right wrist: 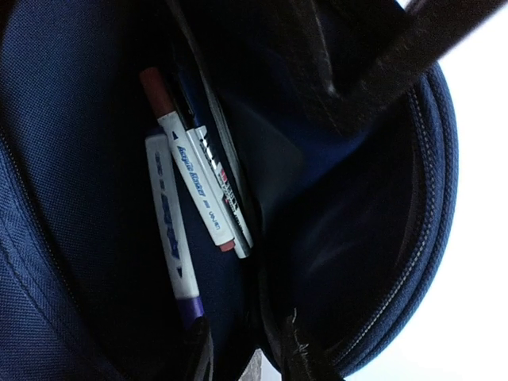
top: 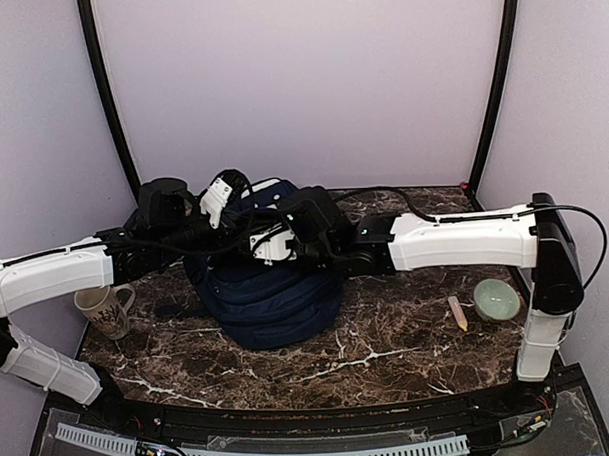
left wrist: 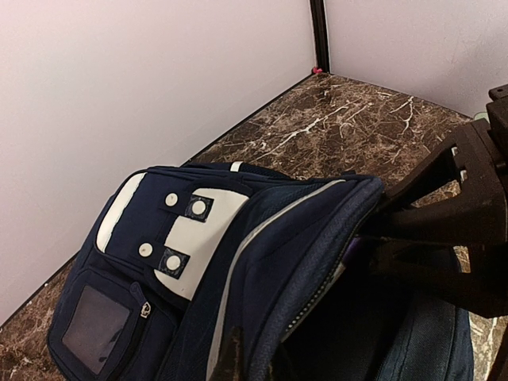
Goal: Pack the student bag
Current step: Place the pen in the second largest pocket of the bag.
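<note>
From overhead, the student bag sits mid-bench with both arms crowded over its top, so I can't see the opening itself from there.

On the left wrist view, only a dark tip of the left fingers shows at the bottom edge, against the bag's raised zip rim. They are clenched. Whether fabric is pinched between them is cut off from me.

The right fingers are down inside the bag, two dark tips parted with nothing between them. Beyond them lie a purple-tipped marker and a red-capped marker side by side. A third, darker pen is half lost in shadow against them. The rest of the interior is too dark to read.

A mug stands left of the bag, partly behind the left arm. A pencil and a green bowl lie near the right arm's base.
</note>
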{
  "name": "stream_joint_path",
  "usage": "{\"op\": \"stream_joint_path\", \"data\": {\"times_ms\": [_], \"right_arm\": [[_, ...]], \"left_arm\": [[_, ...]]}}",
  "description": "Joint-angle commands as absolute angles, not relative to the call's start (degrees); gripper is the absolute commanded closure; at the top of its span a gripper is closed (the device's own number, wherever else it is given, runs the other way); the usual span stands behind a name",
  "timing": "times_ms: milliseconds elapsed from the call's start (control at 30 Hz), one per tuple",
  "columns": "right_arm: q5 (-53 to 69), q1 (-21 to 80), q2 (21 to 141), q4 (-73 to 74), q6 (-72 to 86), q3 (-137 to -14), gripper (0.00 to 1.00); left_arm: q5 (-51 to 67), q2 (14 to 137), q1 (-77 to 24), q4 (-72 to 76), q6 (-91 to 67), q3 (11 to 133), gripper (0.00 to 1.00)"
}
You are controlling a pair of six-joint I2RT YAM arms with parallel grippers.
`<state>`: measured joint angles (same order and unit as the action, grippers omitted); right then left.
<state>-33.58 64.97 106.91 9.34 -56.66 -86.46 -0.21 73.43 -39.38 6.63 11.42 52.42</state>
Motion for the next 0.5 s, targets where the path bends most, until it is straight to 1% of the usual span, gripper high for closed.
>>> {"op": "stream_joint_path", "data": {"times_ms": [0,133,267,333,467], "right_arm": [[-33.66,64.91,101.6,9.38,-51.53,-85.9,0.69],[-31.69,64.36,96.52,15.06,-46.29,-81.06,0.69],[-26.69,61.65,89.73,21.41,-41.44,-74.65,0.69],[-21.28,58.04,85.42,23.6,-39.74,-70.82,0.69],[-11.75,46.9,80.45,28.86,-34.4,-67.23,0.69]], "left_arm": [[-0.46,69.41,-39.09,12.48,11.69,53.15,1.0],[-0.35,69.52,-39.04,12.47,11.69,53.15,1.0],[-0.3,69.44,-39.04,12.37,11.68,53.23,1.0],[-0.44,69.36,-39.06,12.38,11.77,53.2,1.0],[-0.41,69.35,-39.11,12.28,11.82,53.34,1.0]]}}
